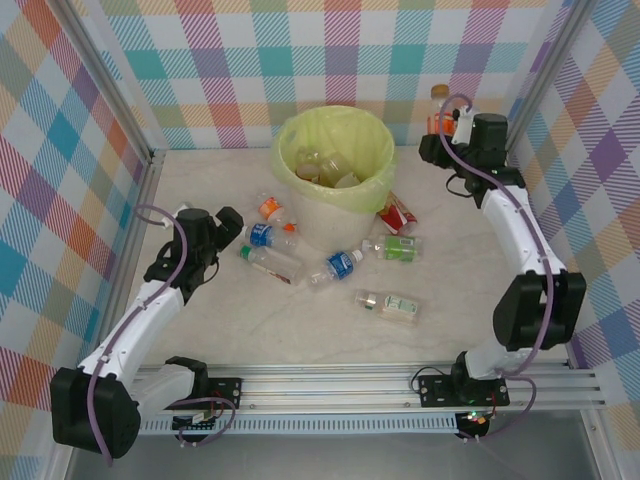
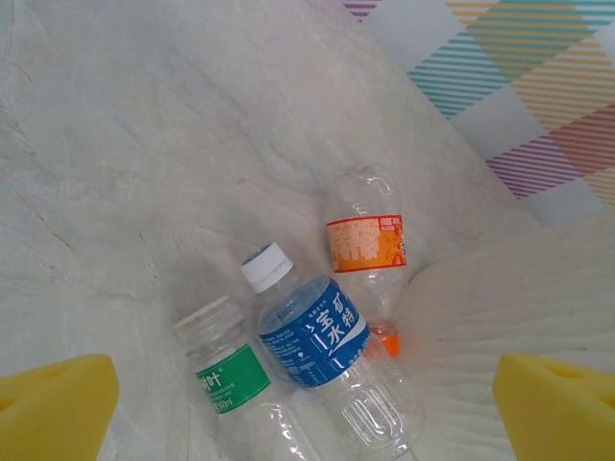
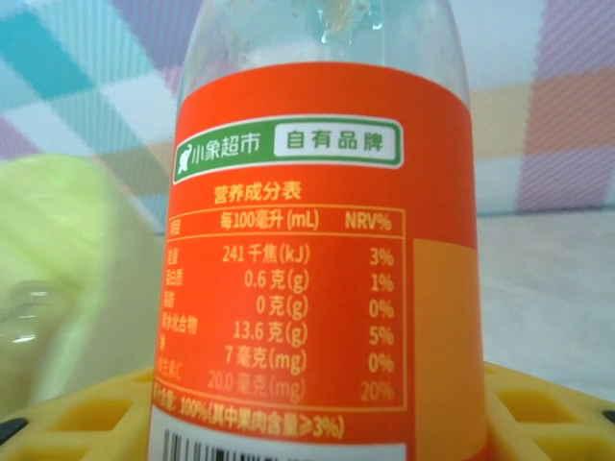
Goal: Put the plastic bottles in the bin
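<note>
Low on the left of the top view, the left arm angles up from its base. The left gripper [image 1: 232, 222] hangs with its jaws spread wide, gripping nothing. Its wrist view looks down on three plastic bottles lying close together: the green-label bottle [image 2: 231, 379], the blue-label bottle [image 2: 312, 331] and the orange-label bottle [image 2: 365, 245]. At centre stands the bin [image 1: 375, 150], with several clear bottles [image 1: 325, 168] inside its liner. More loose bottles [image 1: 388, 304] lie on the table [image 1: 300, 330] below it. At upper right, the right gripper [image 1: 445, 125] is clamped on an upright orange-wrapped bottle [image 3: 317, 240], apart from the bin.
</note>
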### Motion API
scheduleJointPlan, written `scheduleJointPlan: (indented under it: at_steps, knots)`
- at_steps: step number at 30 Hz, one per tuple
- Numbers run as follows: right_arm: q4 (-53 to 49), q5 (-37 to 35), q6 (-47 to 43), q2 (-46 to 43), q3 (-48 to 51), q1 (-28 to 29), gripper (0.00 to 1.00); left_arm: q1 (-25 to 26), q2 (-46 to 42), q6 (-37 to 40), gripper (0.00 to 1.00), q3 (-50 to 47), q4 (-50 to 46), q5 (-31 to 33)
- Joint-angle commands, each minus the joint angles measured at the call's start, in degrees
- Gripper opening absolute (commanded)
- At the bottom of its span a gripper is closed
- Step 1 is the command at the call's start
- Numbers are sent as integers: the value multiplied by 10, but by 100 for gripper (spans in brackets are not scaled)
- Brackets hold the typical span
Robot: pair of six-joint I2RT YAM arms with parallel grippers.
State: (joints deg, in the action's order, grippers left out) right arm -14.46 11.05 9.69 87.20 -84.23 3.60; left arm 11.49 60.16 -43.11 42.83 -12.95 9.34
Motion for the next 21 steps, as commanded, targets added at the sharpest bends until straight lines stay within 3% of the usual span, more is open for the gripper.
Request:
scheduleJointPlan:
  at_steps: [1, 5, 9, 17, 21]
  knots:
    - [-3, 94, 8, -24, -33, 11, 60, -10, 4, -14, 100, -5, 29, -19]
    - [-14, 178, 31, -29, -66, 23, 61, -27, 11, -50, 100, -15, 60, -66]
    - [-35, 217, 27, -20, -98, 44, 61, -28, 14, -63, 100, -18, 69, -73]
    - [-105, 237, 6, 29, -164, 80, 63, -30, 16, -65, 100, -18, 60, -80]
    - [-152, 182, -15, 55, -192, 106, 64, -30, 26, -66, 100, -13, 58, -92]
